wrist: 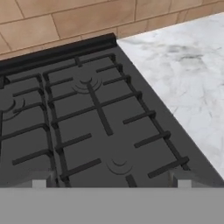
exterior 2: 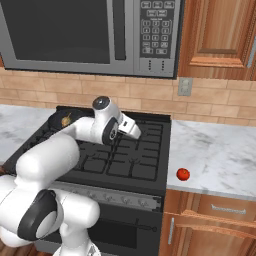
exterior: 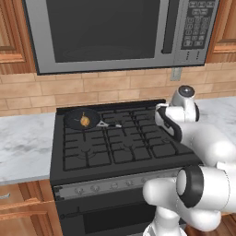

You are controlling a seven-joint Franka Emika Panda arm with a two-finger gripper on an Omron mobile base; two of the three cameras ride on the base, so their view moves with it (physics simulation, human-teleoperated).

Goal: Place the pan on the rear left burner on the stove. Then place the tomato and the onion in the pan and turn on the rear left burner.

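Nearest you, the stove (exterior: 115,147) shows its silver strip of knobs (exterior: 99,186) along the front edge, with the black grates behind it. To the right of the stove, the tomato (exterior 2: 183,174) sits alone on the marble counter (exterior 2: 220,155), near that counter's front edge and well apart from everything else.

Over the right half of the grates you have the gripper (wrist: 111,183), its tips wide apart and holding nothing; the hand view looks down past them at bare grate and the two right-hand burner caps, with marble beyond the stove's right edge.

Further back and to the left, look at the pan (exterior: 82,119): it rests on the rear left burner (exterior: 81,124), its thin grey handle (exterior: 109,124) pointing right toward the stove's middle. Inside the pan lies the onion (exterior: 85,121), tan and roughly central in the black dish. You can see nothing else in the pan.

Behind it all run the brick backsplash (exterior: 92,92) and, above, the grey microwave (exterior: 120,32).
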